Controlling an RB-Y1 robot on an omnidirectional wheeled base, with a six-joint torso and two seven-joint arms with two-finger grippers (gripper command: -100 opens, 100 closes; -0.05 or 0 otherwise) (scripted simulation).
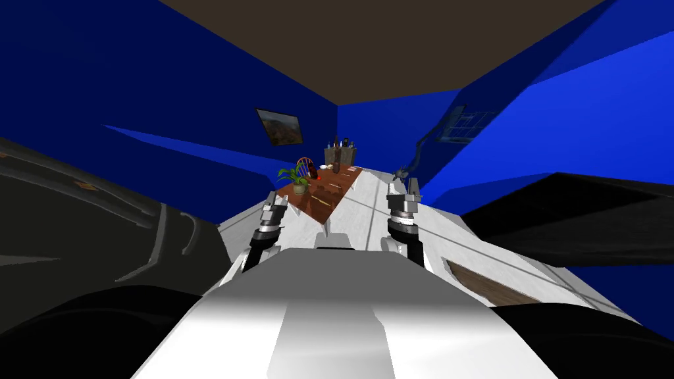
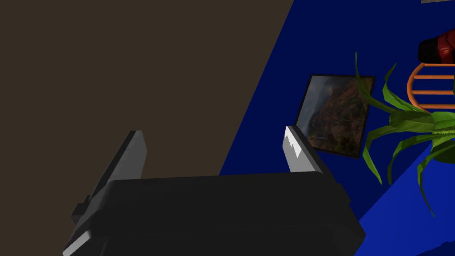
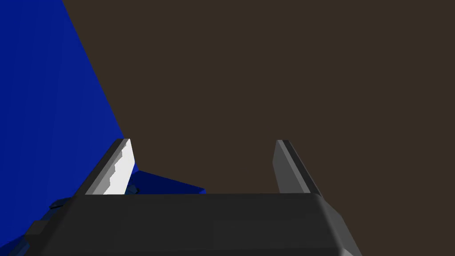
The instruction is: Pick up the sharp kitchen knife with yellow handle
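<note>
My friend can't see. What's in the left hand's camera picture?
The left gripper is open, holding nothing. Past it hangs a framed picture on a blue wall, with a green plant and an orange chair beside it.

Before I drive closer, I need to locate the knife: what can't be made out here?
Knife: head view, the pale slivers on the brown table are too small to identify.
Things at the table's far end: too small, head view.
Plant, orange chair: cut by the left wrist view's edge.

Knife too small to distinguish on table [image 1: 326, 209].
</note>
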